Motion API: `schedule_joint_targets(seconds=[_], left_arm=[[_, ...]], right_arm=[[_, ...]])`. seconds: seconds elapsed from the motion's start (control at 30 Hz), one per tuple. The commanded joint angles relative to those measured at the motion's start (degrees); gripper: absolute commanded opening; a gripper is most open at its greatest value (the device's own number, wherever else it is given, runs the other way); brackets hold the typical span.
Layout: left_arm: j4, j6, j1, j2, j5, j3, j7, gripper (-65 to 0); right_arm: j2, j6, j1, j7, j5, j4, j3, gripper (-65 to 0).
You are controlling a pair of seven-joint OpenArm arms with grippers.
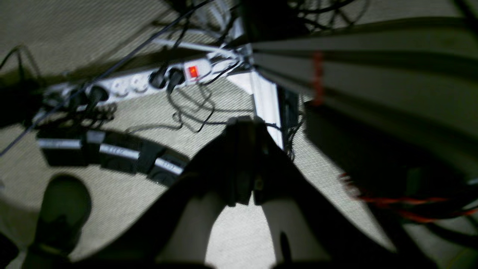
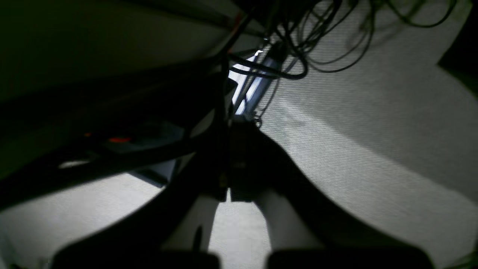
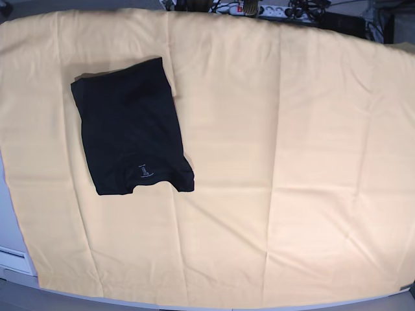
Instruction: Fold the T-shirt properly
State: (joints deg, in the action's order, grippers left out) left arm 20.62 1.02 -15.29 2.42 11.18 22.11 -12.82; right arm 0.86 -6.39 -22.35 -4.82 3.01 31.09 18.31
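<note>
The black T-shirt (image 3: 131,128) lies folded into a compact rectangle on the left part of the pale yellow cloth (image 3: 272,142), a small grey mark near its lower edge. Neither arm shows in the base view. In the left wrist view my left gripper (image 1: 245,127) is shut with nothing between its fingers, hanging over a carpeted floor away from the shirt. My right gripper (image 2: 239,129) is likewise shut and holds nothing, seen in the right wrist view above the same kind of floor.
A white power strip (image 1: 149,80) with a lit red switch and tangled cables lies on the floor (image 1: 209,97) below the left gripper. Dark cables (image 2: 298,56) hang near the right gripper. More plugs and cables (image 3: 279,9) sit beyond the cloth's far edge.
</note>
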Motion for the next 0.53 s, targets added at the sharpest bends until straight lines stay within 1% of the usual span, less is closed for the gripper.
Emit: schedule_joint_targets(seconds=[0.0, 0.17, 0.3, 0.5], left_arm=[[0.24, 0.44, 0.11, -0.37, -0.11, 0.0, -0.46, -65.0], [0.35, 0.98, 0.39, 0.04, -0.07, 0.0, 0.09, -65.0], [0.37, 1.31, 1.11, 0.22, -0.13, 0.0, 0.46, -65.0], [0.9, 1.31, 0.96, 1.68, -0.13, 0.0, 0.68, -65.0]], right_arm=[[-0.26, -0.72, -0.48, -0.59, 0.2, 0.13, 0.09, -65.0], [-0.24, -2.8, -0.26, -0.57, 0.5, 0.13, 0.09, -65.0], [-0.22, -2.56, 0.72, -0.55, 0.52, 0.13, 0.09, -65.0], [-0.22, -2.62, 1.7, -0.48, 0.5, 0.15, 0.09, -65.0]])
